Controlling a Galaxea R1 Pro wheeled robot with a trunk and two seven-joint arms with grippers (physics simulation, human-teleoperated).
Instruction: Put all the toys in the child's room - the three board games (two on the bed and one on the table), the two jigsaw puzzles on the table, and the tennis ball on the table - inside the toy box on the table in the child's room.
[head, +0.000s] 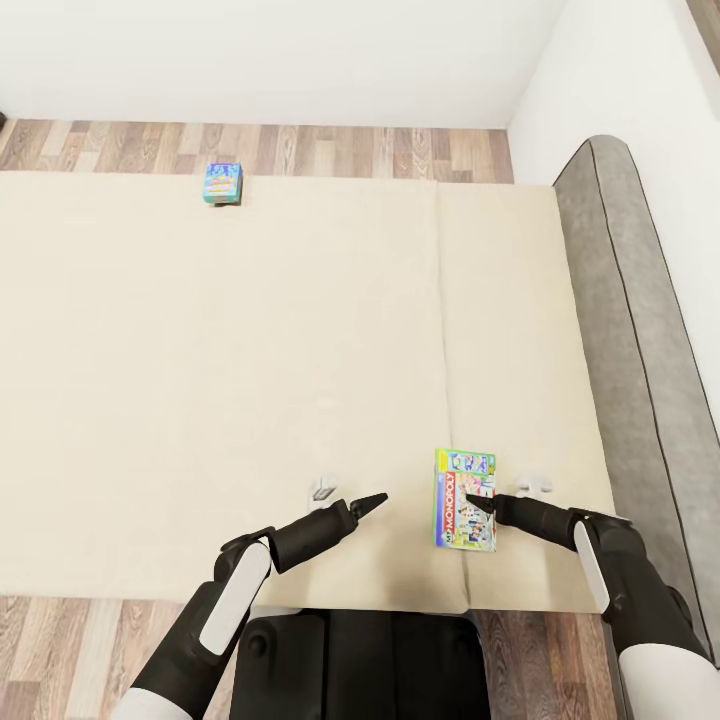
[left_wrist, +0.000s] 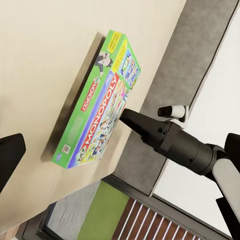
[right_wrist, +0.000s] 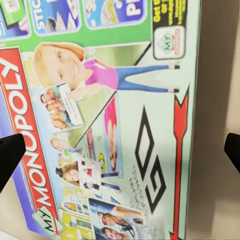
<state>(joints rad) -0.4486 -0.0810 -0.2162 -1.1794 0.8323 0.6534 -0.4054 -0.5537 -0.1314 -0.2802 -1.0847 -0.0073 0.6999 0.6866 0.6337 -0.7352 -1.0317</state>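
Note:
The green-white-red Monopoly board game lies flat on the cream bed, near its front edge. My right gripper hovers open at the box's right part. In the right wrist view the box lid lies close below the right gripper, whose dark fingertips stand wide apart. My left gripper is open a little to the left of the box, over bare mattress. Its wrist view shows the Monopoly box and the right gripper at the box's edge. A small blue board game rests at the bed's far edge.
The grey padded headboard runs along the bed's right side against a white wall. Wooden floor shows beyond the bed's far edge and in front of it, beside my dark base.

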